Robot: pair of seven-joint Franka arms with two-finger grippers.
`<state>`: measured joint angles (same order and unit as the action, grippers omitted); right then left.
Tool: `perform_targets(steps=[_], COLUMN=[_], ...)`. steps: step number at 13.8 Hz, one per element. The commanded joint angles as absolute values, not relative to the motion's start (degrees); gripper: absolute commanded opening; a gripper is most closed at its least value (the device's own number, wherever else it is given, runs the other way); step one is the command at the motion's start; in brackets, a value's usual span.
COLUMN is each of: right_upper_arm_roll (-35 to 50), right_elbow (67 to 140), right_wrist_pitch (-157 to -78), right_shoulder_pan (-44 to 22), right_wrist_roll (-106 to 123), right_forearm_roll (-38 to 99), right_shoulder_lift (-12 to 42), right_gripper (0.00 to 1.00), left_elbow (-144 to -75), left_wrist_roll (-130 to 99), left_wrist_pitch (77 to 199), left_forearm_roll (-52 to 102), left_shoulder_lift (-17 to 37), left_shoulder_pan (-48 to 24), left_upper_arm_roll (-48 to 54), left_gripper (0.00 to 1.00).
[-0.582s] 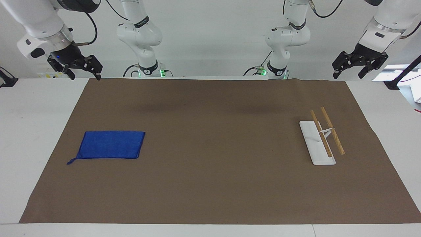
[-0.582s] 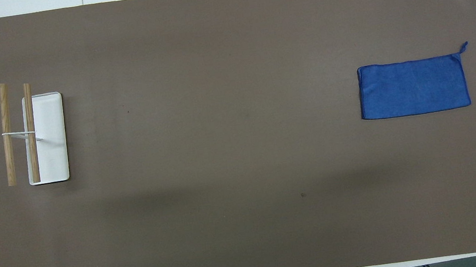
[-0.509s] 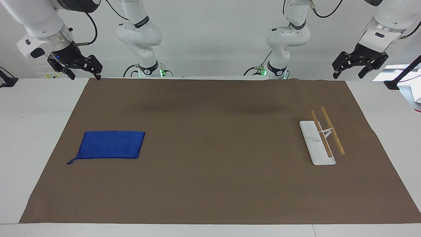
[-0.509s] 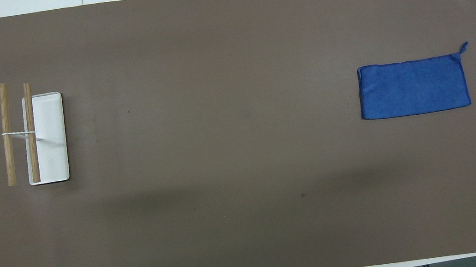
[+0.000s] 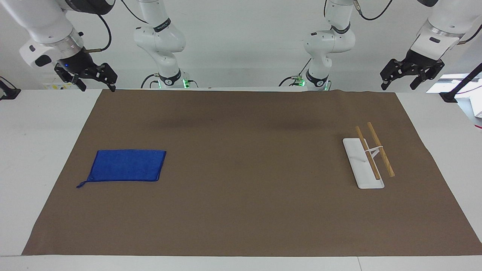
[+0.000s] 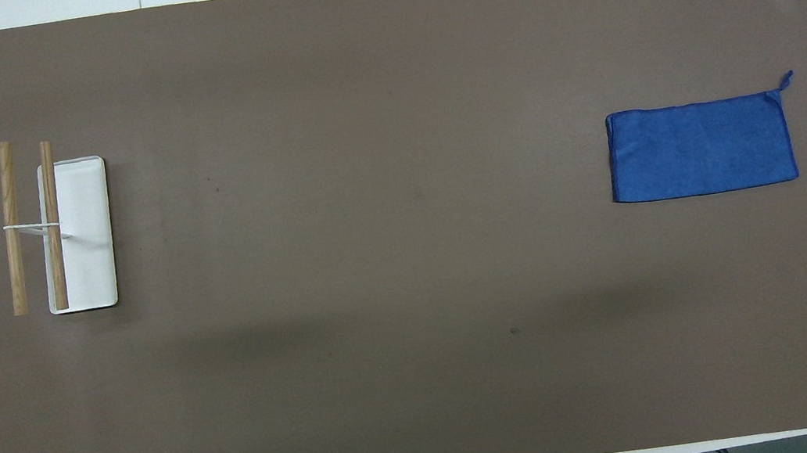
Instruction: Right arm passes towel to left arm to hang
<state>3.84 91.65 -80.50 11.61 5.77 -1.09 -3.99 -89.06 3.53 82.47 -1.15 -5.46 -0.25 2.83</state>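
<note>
At 9 o'clock on the desk (image 5: 45,143), towel (image 5: 126,165) flat, untouched. Right pincer (image 5: 87,78) at 10, left pincer (image 5: 409,73) at 2: both released, unmoved. Pickup not begun.

No visible change anywhere.

White worktop (image 5: 45,150), most of it under a brown mat (image 5: 244,210) that fills the middle of the frame. Plain white wall (image 5: 244,37) across the top. Bright window-like patch (image 5: 452,82) at the upper right edge. Black clamp (image 5: 7,92) at the upper left edge. Even light, two soft shadows along the mat's upper part.
</note>
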Motion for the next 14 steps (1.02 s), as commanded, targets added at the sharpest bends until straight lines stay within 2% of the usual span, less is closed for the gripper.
perform_targets(steps=[1, 3, 6, 8, 14], right_upper_arm_roll=[3.9, 3.9, 3.9, 3.9, 4.0], right_elbow=[93.5, 98.1, 109.5, 113.4, 119.0], right_wrist_pitch=[-82.0, -88.7, -103.0, -111.8, -129.8], right_shoulder_pan=[12.7, 11.9, 12.0, 12.6, 14.4], right_wrist_roll=[6.5, 6.5, 6.8, 6.7, 7.4], right_forearm_roll=[0.2, -0.3, -0.6, -0.5, -0.5], right_shoulder_lift=[-5.2, -5.4, -4.4, -0.5, 12.1], right_gripper=[1.0, 1.0, 1.0, 1.0, 1.0], left_elbow=[-89.7, -89.7, -89.7, -89.7, -89.7], left_wrist_roll=[3.9, 3.9, 3.9, 3.9, 3.9], left_wrist_pitch=[82.6, 82.6, 82.6, 82.6, 82.6], left_forearm_roll=[-1.5, -1.6, -1.6, -1.6, -1.6], left_shoulder_lift=[-6.2, -6.2, -6.2, -6.2, -6.2], left_shoulder_pan=[0.0, 0.0, 0.0, 0.0, 0.0], left_upper_arm_roll=[2.8, 2.8, 2.8, 2.8, 2.8], left_gripper=[1.0, 1.0, 1.0, 1.0, 1.0])
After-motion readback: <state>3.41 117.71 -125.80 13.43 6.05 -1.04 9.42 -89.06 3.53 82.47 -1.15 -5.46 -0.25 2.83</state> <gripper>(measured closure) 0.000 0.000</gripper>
